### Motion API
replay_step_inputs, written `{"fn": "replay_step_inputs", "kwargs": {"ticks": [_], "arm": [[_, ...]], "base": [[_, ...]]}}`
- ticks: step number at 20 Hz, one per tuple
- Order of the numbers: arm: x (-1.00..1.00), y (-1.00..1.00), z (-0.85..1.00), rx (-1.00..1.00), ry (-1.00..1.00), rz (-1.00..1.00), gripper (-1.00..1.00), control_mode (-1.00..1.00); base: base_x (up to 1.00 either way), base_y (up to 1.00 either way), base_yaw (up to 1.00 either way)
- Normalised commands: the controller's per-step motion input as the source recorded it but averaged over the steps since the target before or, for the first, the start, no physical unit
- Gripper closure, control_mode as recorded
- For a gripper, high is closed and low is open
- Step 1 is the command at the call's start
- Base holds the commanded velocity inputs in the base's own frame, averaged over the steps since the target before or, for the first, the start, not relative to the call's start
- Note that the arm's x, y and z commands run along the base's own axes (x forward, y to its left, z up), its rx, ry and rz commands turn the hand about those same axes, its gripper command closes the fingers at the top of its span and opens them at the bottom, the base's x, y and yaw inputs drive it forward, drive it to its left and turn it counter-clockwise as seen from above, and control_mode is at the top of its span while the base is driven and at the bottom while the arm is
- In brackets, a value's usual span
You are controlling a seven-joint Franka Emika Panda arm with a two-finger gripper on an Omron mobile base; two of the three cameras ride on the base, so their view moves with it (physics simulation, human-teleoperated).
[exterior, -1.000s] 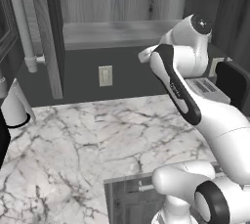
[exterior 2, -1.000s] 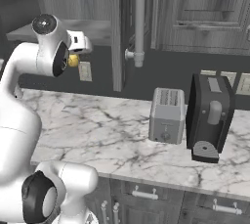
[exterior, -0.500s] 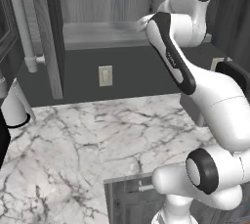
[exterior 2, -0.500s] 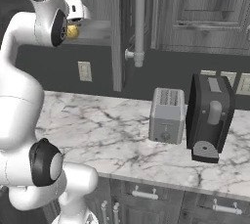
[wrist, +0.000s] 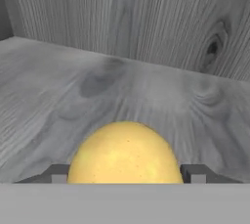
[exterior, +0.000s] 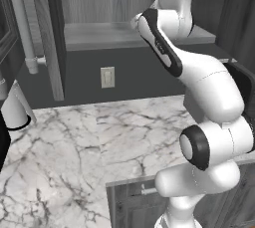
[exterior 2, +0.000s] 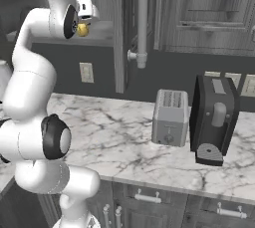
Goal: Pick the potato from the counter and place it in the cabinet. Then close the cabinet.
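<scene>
Since a second ago my arm has risen from beside the wall outlet point(exterior 2: 86, 72) to the open cabinet point(exterior: 124, 35). My gripper point(exterior 2: 83, 22) is clamped on the potato point(wrist: 125, 153), holding it just above the grey shelf point(wrist: 73, 96). Toaster point(exterior 2: 170, 117) and coffee machine point(exterior 2: 215, 117) sit on the counter point(exterior 2: 124, 137), well clear

The yellow-tan potato point(wrist: 125, 152), smooth and rounded, is held up off the white marble counter point(exterior 2: 114, 137) at the open front edge of the dark grey woodgrain cabinet point(exterior 2: 199, 8), just over its grey shelf point(wrist: 73, 96), well short of the back wall.
</scene>
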Motion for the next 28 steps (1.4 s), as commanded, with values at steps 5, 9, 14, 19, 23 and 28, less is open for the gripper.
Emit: {"fn": "replay_step_inputs", "kwargs": {"ticks": [5,9,14,19,23,28], "arm": [[0.73,0.0,-0.02,0.01,-0.09,-0.05,1.0,-1.0],[0.71,0.0,0.04,0.0,-0.08,-0.06,1.0,-1.0],[0.72,0.02,0.0,0.0,0.0,-0.04,1.0,-1.0],[0.44,0.0,0.0,0.0,0.01,-0.02,-1.0,-1.0],[0.19,0.0,0.0,0.0,0.01,0.0,-1.0,-1.0],[0.0,0.0,-0.2,0.0,0.02,0.0,-1.0,-1.0]], "base": [[0.0,0.0,0.0],[0.0,0.0,0.0],[0.0,0.0,0.0],[0.0,0.0,0.0],[0.0,0.0,0.0],[0.0,0.0,0.0]]}}
